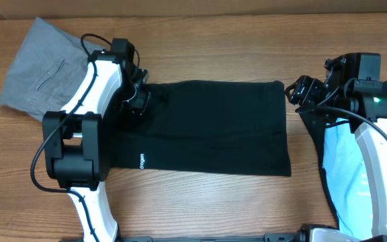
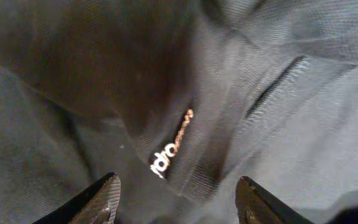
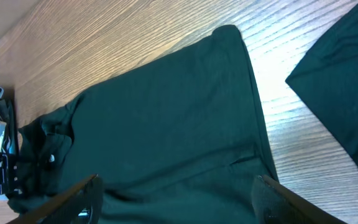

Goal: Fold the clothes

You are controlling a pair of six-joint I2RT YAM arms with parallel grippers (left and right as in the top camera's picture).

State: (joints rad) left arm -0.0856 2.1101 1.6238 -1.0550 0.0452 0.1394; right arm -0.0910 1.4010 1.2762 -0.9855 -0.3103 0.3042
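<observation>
The shirt (image 1: 213, 128) is laid folded at the bench (image 1: 213, 54) centre; trousers (image 1: 39, 74) at 10 o'clock, tee (image 1: 345, 175) at 4 o'clock; left fingers (image 2: 101, 199) are held apart over the shirt's 9 o'clock edge; right fingers (image 3: 86, 199) likewise apart, empty, near 3 o'clock

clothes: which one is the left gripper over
The black shirt in the middle, at its left end; the grey trousers lie far left, the light blue tee right.

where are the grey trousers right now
In the overhead view the grey trousers lie at the far left of the table, beside the left arm, left of the black shirt.
</observation>
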